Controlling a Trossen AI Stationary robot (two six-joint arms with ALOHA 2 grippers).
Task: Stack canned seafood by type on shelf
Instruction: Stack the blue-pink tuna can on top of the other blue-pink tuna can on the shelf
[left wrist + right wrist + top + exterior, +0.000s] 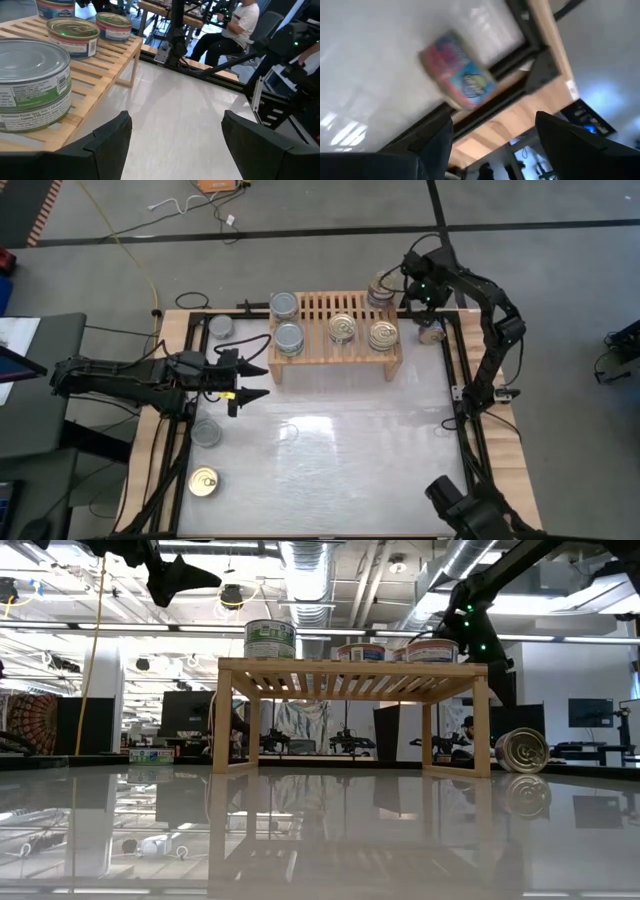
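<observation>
Canned seafood, round flat metal tins: the left gripper (252, 381), fingers apart and empty, hovers just off the low light-wood slatted shelf (310, 310), which carries several tins. The right gripper (492, 135), fingers apart, hangs over a toppled tin (432, 332) beside the shelf.

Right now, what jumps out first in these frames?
The wooden shelf at the table's far side, with silver-topped tins stacked at its left end and gold-topped ones toward its right. One can lies on its side on the table off the shelf's right end, below the right gripper. The left gripper hangs open near the shelf's left end.
</observation>
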